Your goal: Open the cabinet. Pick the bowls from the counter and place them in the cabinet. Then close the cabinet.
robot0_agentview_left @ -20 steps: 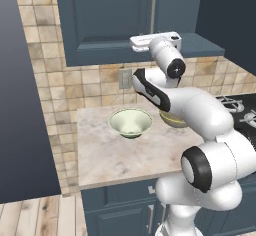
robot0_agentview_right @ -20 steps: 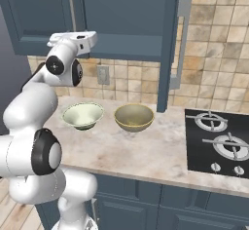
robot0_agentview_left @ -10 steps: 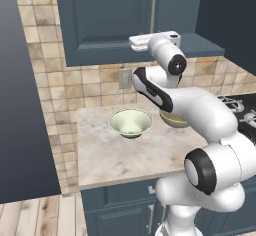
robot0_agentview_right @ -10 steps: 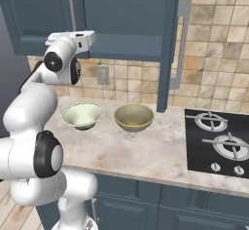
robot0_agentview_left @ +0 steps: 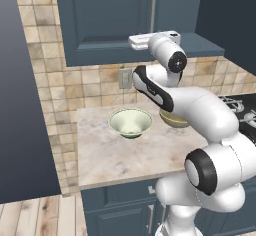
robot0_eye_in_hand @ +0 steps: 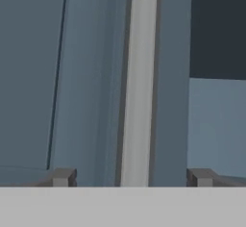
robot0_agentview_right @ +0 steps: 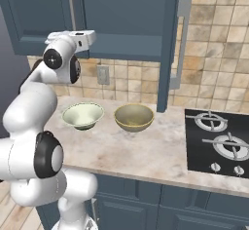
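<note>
The claw (robot0_eye_in_hand: 129, 178) is raised in front of the cabinet (robot0_agentview_left: 105, 20), its two fingertips (robot0_eye_in_hand: 62, 177) spread apart with the left door's handle between them. In the hand view one silver bar handle (robot0_eye_in_hand: 139, 81) runs straight up between the tips, close ahead, though whether anything touches it cannot be told.

The cabinet has two panelled doors. The left door (robot0_agentview_right: 39, 14) is closed, with its handle in front of the hand. The right door (robot0_agentview_right: 168, 44) stands swung out, seen edge-on in the right base view, with its own handle (robot0_agentview_right: 181, 44) on the outer face. That makes two handles in all.

Two bowls sit on the desk (robot0_agentview_left: 115, 155), side by side and just apart, near the tiled back wall. One is the pale cream-green bowl (robot0_agentview_left: 130, 123), the other the mustard bowl (robot0_agentview_right: 133, 117), which the arm partly hides in the left base view. Both stand upright and look empty.

Beside the desk lies one black stovetop (robot0_agentview_right: 216, 143) with two burners showing. One wall outlet (robot0_agentview_right: 102, 75) sits on the tiles above the bowls.
</note>
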Tool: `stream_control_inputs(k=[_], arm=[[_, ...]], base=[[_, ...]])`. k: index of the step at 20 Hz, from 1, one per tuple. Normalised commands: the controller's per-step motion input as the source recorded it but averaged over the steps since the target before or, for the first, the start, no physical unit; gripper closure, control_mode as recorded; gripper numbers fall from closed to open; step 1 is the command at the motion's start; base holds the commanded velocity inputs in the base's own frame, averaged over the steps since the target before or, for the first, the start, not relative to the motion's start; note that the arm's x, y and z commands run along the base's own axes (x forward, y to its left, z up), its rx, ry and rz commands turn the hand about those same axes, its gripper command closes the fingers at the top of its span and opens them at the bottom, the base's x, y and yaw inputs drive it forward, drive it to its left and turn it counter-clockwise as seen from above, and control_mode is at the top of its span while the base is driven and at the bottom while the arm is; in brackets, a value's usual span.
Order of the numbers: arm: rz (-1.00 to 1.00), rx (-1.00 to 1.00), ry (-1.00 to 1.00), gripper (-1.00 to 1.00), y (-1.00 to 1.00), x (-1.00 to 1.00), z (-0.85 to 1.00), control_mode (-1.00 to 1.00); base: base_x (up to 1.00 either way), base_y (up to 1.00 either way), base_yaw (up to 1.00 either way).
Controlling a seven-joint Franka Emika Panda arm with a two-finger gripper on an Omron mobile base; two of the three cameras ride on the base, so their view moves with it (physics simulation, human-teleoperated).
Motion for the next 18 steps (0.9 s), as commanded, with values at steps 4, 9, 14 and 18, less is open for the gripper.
stream_control_inputs(k=[4, 9, 14, 18], arm=[[-0.11, 0.00, -0.01, 1.00, 1.00, 0.08, -0.90, -1.00], [-0.05, 0.00, -0.06, 1.00, 1.00, -0.16, -1.00, -1.00], [0.00, 0.00, -0.02, 1.00, 1.00, -0.37, -0.98, -1.00], [0.00, 0.00, 0.02, 1.00, 1.00, -0.44, -0.71, -1.00]], base=[[0.00, 0.00, 0.00], [0.00, 0.00, 0.00], [0.00, 0.00, 0.00], [0.00, 0.00, 0.00]])
